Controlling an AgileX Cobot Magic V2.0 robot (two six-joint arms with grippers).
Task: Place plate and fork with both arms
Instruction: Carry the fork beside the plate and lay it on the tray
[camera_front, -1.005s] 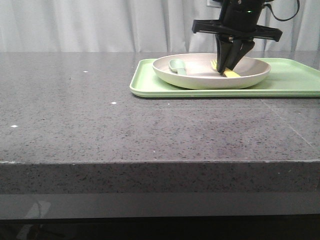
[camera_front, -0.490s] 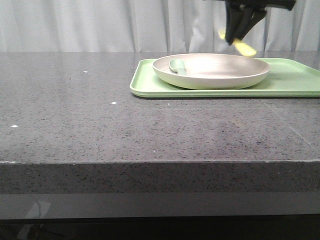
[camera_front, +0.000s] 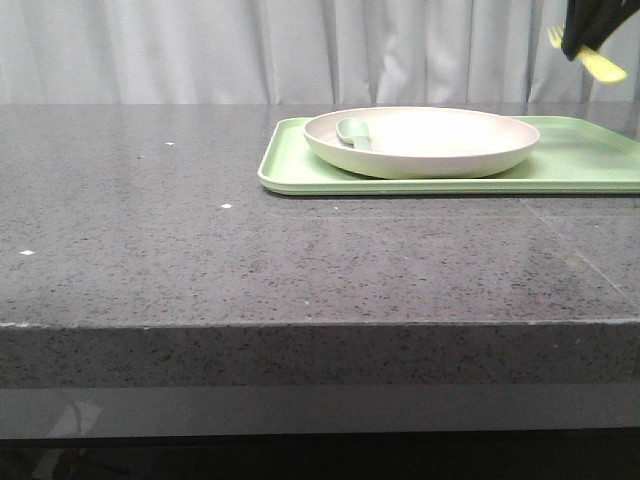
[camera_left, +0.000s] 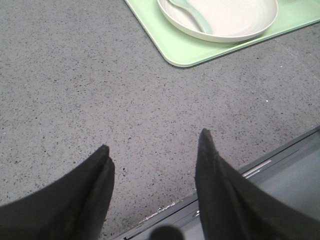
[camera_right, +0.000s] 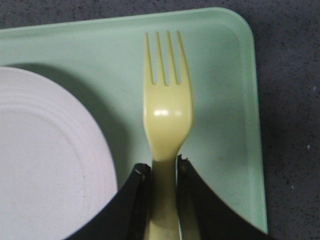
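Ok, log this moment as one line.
right gripper: shut on fork, held above tray | left gripper: open, idle | plate: on tray

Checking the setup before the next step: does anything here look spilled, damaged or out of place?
Nothing looks spilled or broken. The plate sits level on the green tray with a spoon lying in it. The fork, intact, is clamped by its handle in the right gripper, above the tray.

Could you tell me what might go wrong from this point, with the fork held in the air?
The right gripper pinches only the fork's narrow handle, so it could twist or slip out. The spoon lies in the plate and may slide if the right gripper bumps the plate.
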